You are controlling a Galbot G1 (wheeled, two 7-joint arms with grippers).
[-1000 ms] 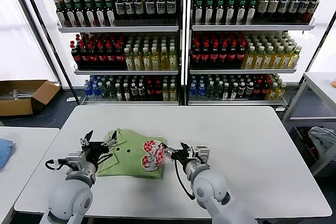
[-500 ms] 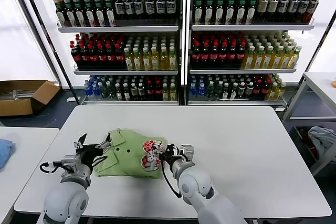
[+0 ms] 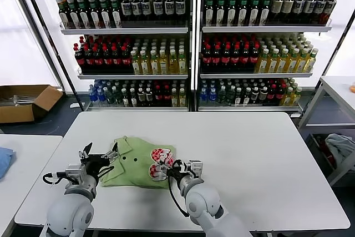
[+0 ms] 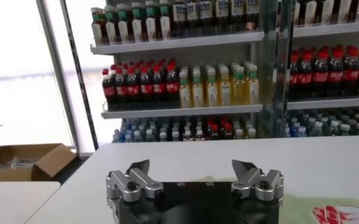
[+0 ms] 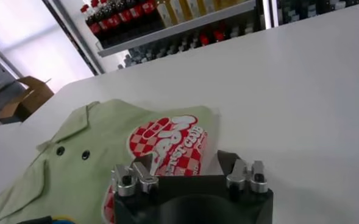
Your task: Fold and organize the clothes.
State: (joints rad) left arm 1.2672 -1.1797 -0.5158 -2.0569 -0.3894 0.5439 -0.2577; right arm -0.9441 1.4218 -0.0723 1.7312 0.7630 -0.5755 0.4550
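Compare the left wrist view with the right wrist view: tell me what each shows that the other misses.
Only the left wrist view: the open left claw and the full-height drink shelves seen level. Only the right wrist view: the open right claw, the polo shirt's collar and its two dark buttons. Both: the white table, the green polo shirt with its red-and-white graphic, and the cardboard box.

Light green polo shirt [image 3: 137, 162] at lower centre carries a red-and-white checkered graphic [image 3: 160, 163] and dark buttons [image 5: 72, 153]. The table [image 3: 266, 159] is white; the cardboard box [image 3: 25, 102] at left, brown.
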